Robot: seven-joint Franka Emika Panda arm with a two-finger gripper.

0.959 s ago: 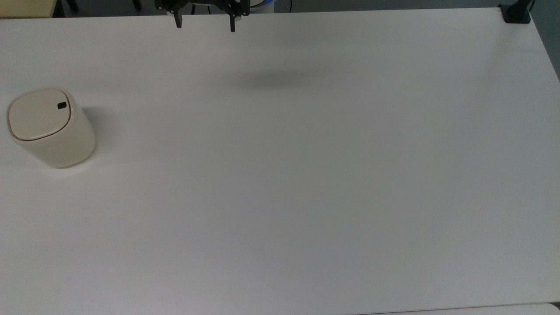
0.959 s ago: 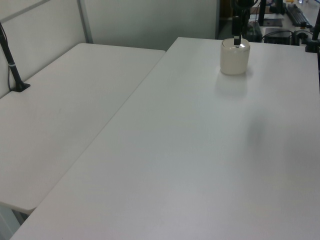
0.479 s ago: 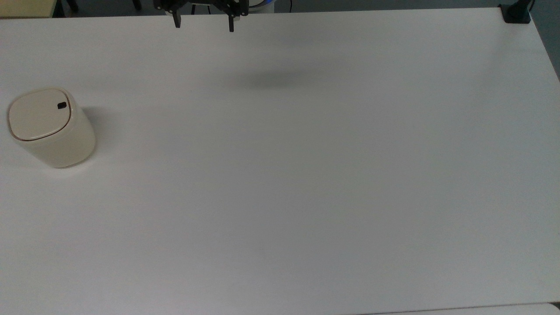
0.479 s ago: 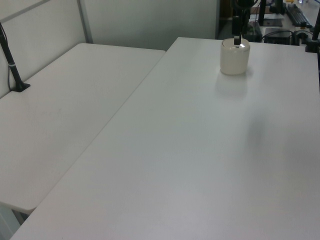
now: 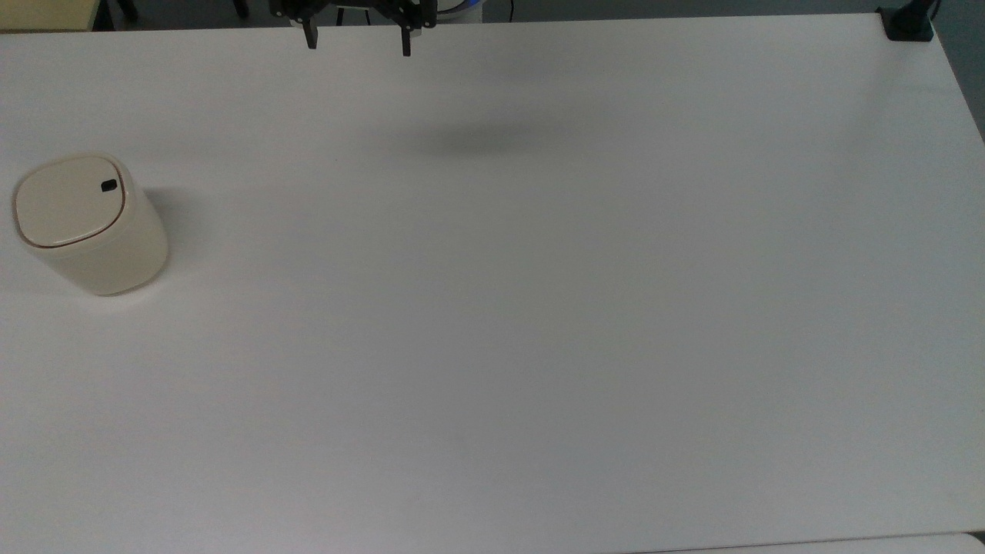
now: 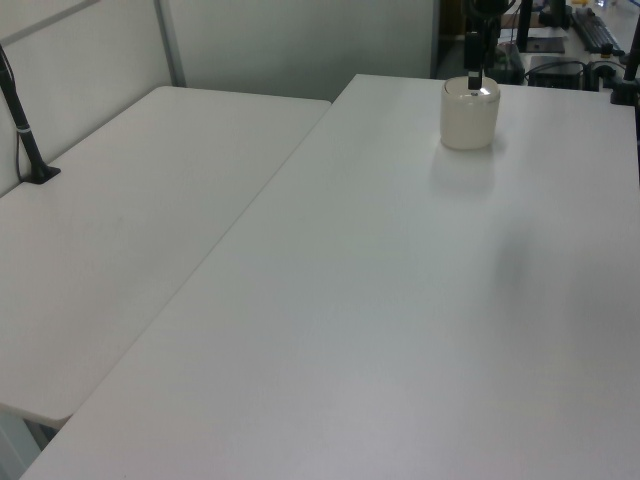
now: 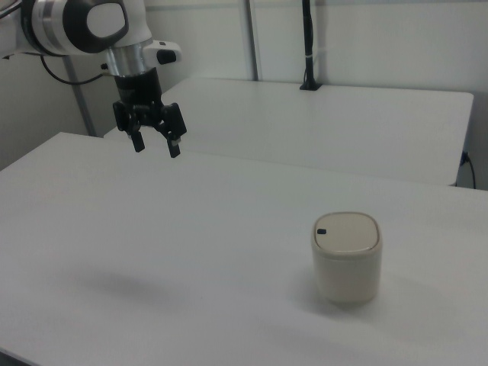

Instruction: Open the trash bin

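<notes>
One trash bin (image 5: 91,225) stands upright near the top view's left edge of the white table (image 5: 539,308), cream-beige with rounded corners. Its flat lid (image 5: 69,200) is shut, edged by a thin dark line, and a small black button (image 5: 108,185) sits near the lid's corner toward the top view's upper right. In the right view the bin (image 7: 347,258) stands at the right view's lower right, with the button (image 7: 322,231) on the lid's left side. In the left view the bin (image 6: 470,112) sits far off near the table's far end.

Compared with a second ago, the bin keeps the same place and its lid shows no change.

Well apart from the bin, the gripper (image 5: 357,42) hangs at the top view's upper edge, raised above the table. Its two black fingers (image 5: 311,38) are spread wide with nothing between them. In the right view the gripper (image 7: 156,146) points down from the arm (image 7: 84,27) at the right view's upper left. Since the earlier frame the fingertips have stayed in place; their spread looks the same. A soft shadow (image 5: 477,140) lies on the table below the gripper.

A black clamp (image 5: 908,23) sits at the table's corner at the top view's upper right. A second white table (image 7: 335,122) stands beyond, with a dark post (image 7: 308,46) rising from it.
</notes>
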